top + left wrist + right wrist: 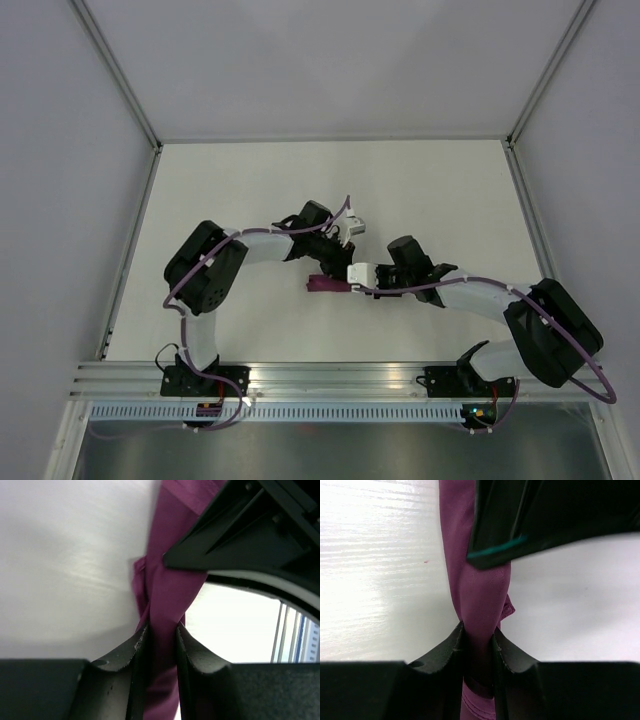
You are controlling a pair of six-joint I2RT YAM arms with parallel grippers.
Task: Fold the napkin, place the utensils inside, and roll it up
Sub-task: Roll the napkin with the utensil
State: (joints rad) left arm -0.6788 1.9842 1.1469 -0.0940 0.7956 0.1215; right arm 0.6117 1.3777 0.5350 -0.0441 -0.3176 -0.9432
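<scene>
Closest to the left wrist camera, the two dark fingers of the left gripper (161,628) are clamped on the napkin (167,592), which fills the narrow gap between them. In the right wrist view the right gripper (479,630) grips the same cloth in the same way, its fingers pressed against either side.

Much is hidden. Each wrist view shows only a narrow strip of fabric, cut off by the fingers below and the frame above. A large, blurred black shape covers the upper right of both. In the right wrist view a thin teal-green line (497,548) runs along that shape's edge, and we cannot tell what it is. From above, the two arms crowd over the cloth, leaving only a small piece of it in sight. We cannot tell whether anything lies wrapped inside.

The napkin is deep magenta-purple with a faint sheen. It is gathered into a slim, creased band, with a small loose fold sticking out at one side.

In the top view it sits near the middle of the white table (430,190), between the two grippers. Its long axis runs roughly left to right. In each wrist view the band stretches straight away from the fingers toward the top of the picture.
</scene>
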